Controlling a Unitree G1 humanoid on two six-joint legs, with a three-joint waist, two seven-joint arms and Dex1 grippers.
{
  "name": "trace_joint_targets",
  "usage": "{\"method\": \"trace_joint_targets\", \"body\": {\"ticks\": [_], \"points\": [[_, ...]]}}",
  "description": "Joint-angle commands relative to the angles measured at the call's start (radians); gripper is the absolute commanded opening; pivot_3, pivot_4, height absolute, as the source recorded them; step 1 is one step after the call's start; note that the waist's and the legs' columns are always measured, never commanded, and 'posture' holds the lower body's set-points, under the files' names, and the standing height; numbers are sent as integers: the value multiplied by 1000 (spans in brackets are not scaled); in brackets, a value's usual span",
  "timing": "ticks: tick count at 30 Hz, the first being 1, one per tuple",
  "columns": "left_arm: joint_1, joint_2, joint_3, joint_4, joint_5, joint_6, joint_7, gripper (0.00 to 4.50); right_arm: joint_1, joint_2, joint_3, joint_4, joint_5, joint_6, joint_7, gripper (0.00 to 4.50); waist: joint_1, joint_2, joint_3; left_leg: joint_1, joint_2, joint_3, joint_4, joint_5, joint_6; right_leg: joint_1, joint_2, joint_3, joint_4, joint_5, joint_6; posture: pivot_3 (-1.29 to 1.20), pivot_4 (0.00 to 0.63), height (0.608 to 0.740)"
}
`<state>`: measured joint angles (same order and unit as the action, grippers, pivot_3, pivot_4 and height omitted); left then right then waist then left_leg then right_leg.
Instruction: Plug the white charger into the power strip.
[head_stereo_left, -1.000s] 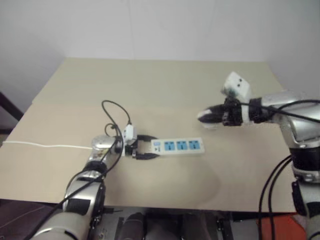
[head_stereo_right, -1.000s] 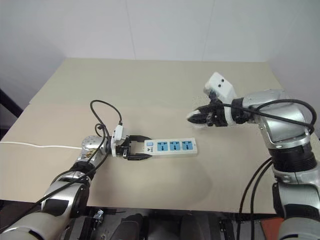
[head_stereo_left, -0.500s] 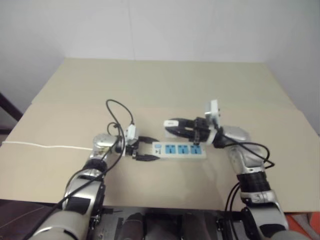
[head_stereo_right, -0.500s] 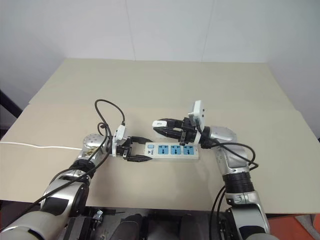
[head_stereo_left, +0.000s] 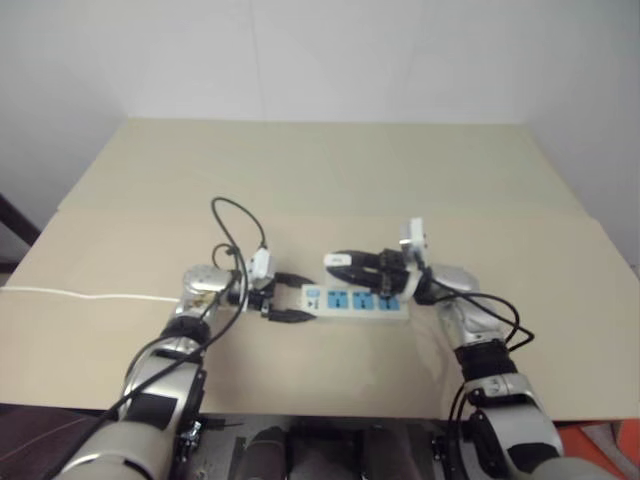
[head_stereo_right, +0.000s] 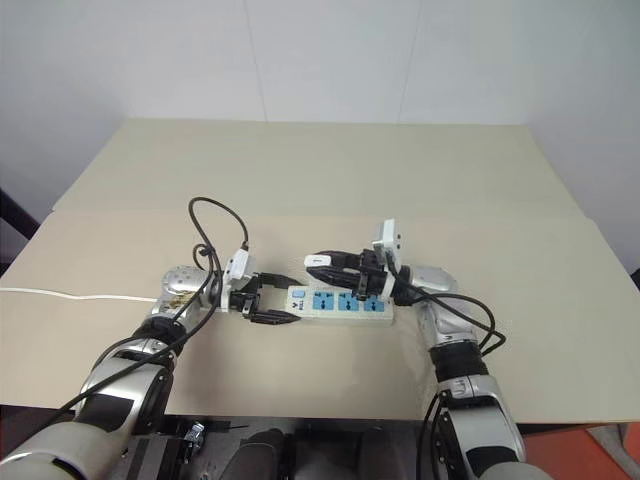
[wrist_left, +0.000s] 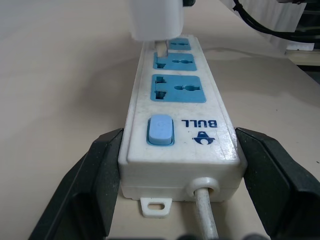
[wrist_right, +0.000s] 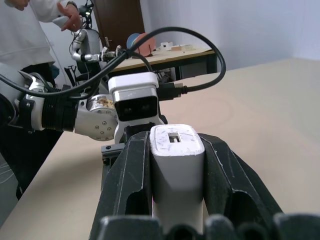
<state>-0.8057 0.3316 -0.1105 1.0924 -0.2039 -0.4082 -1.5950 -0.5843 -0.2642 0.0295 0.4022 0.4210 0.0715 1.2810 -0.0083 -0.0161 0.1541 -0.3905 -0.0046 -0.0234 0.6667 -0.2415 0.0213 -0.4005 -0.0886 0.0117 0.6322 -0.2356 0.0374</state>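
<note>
The power strip (head_stereo_left: 360, 300) lies on the tan table, a long white bar with three blue sockets and a blue switch (wrist_left: 160, 130) at its near end. My left gripper (head_stereo_left: 290, 303) is shut on that switch end, one black finger (wrist_left: 95, 175) on each side. The white charger (wrist_right: 176, 155) sits between the fingers of my right gripper (head_stereo_right: 322, 262), which is shut on it. The charger (wrist_left: 156, 20) hangs just over the strip. Its prongs reach down at the socket nearest the switch; I cannot tell whether they are in.
The strip's thin white cord (head_stereo_left: 90, 295) runs off to the table's left edge. A black cable (head_stereo_left: 235, 225) loops above my left wrist. A person in a white sleeve (wrist_right: 30, 30) stands beyond the table, next to another table (wrist_right: 165, 47).
My right arm has swung down and to the left from the table's right side, bringing the charger over the strip. The left gripper has kept its hold and place.
</note>
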Motion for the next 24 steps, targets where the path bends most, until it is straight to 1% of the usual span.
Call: {"method": "trace_joint_targets", "body": {"ticks": [1,24], "points": [[12,-2,-45,-5,8,13,-19,3219,-25,5,-2,4,4,-31,18,1108,0,0,0,0,0,0,0,0,0,0,0,0,0,0,0,0,150,740],[3,5,-61,14,-8,17,-19,3219,-45,18,0,177,-48,-125,47,1108,-3,0,0,1,0,0,0,0,0,0,0,1,0,0,0,0,150,740]]}}
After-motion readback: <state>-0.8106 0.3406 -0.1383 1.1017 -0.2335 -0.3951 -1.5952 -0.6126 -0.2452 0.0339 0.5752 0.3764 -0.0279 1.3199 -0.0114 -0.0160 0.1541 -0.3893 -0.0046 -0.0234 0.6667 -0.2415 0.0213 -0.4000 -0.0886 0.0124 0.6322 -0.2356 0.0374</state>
